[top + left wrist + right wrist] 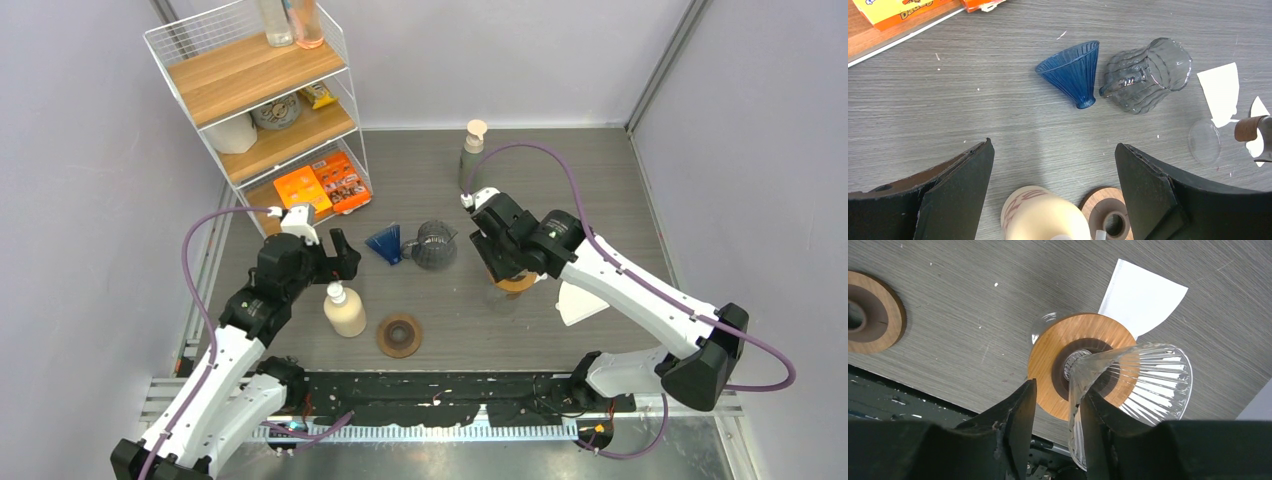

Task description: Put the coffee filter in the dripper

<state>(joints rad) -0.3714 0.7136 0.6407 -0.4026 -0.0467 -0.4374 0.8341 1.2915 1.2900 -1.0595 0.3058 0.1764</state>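
Two sets of fingers are in view; only one is at work. The right fingers (1015,415) stand parted astride the rim of the glass dripper (1153,380), one outside the ribbed wall and one inside. A gap shows between the outer finger and the glass, so nothing is clamped. The dripper sits in its wooden collar (1058,347) on a clear glass vessel, mouth leaning toward the wrist camera; whether it stands fully upright cannot be told. Judged purpose: to leave the cone mouth-up, ready for paper.

The coffee filter (1143,295) lies flat on the surface just beyond the dripper, one edge hidden behind the collar, and is not yet inside.

The left fingers (968,170) hang wide open and empty, near a blue cone (1073,70) and a glass jug (1148,70), well apart from the filter. They are judged to be standing clear.

Risk: thin, flat paper may prove hard to lift.
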